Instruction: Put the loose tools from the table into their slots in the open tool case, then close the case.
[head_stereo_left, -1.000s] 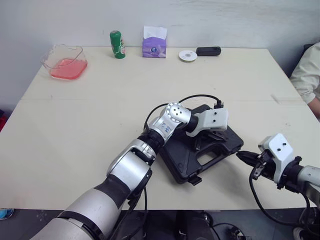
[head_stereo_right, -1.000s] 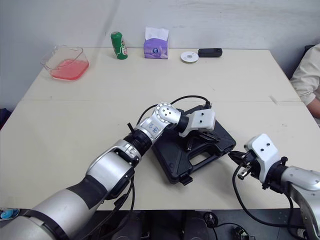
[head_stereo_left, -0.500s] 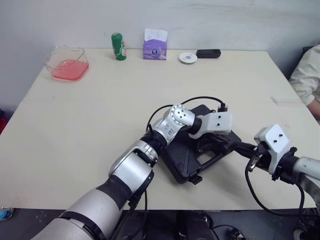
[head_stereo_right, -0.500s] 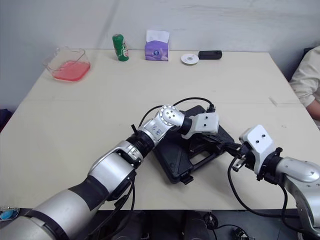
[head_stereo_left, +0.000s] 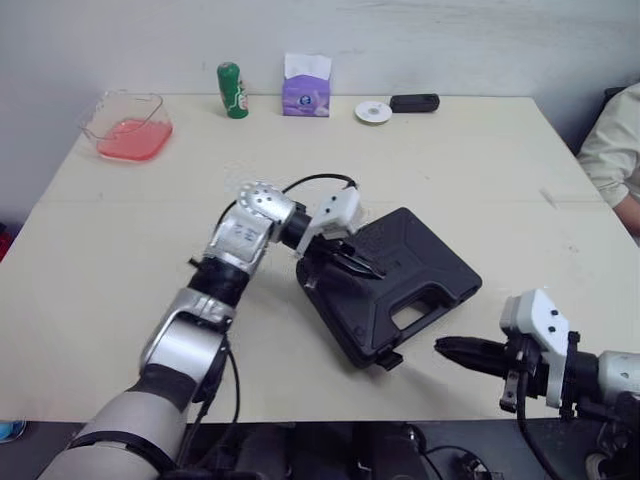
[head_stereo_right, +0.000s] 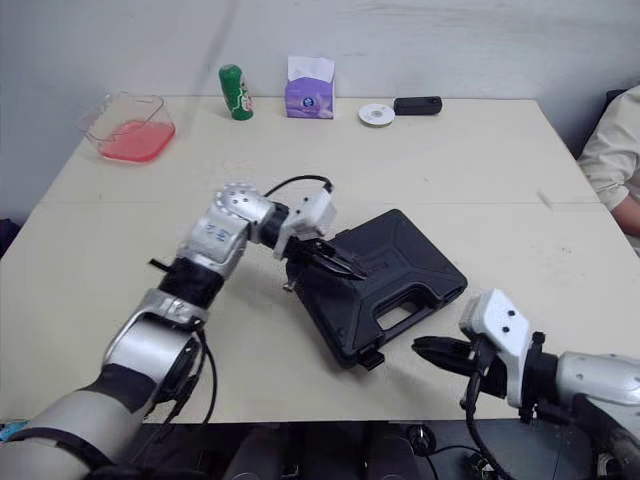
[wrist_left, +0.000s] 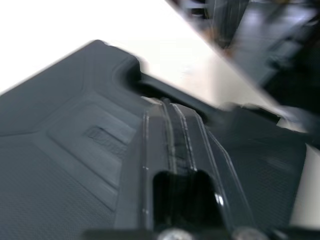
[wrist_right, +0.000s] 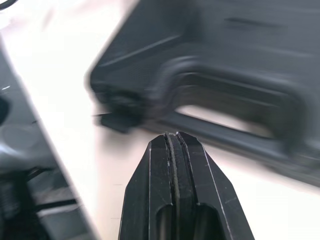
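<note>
1. We see the black tool case (head_stereo_left: 400, 280) lying shut and flat on the table (head_stereo_left: 480, 170), towards the robot's right of the middle, set at an angle to the table's edges
2. Its handle cutout (head_stereo_left: 420, 315) faces the near right side, and a small latch (head_stereo_left: 388, 358) sticks out at the near corner
3. We find the left gripper (head_stereo_left: 372, 270) over the far left part of the lid; in the left wrist view its fingers (wrist_left: 170, 145) are clenched together with nothing between them, and we cannot tell whether they touch the lid
4. The right gripper (head_stereo_left: 442, 347) hovers near the table's front edge, just beside the case's near corner but apart from it; its fingers (wrist_right: 175, 170) are pressed together, empty, and point towards the handle side
5. Along the far edge we note a clear tub with pink contents (head_stereo_left: 128, 125), a green can (head_stereo_left: 233, 90), a purple tissue pack (head_stereo_left: 306, 90), a white disc (head_stereo_left: 373, 111) and a small black device (head_stereo_left: 414, 102)
6. A person's sleeve (head_stereo_left: 615, 150) shows at the right edge
</note>
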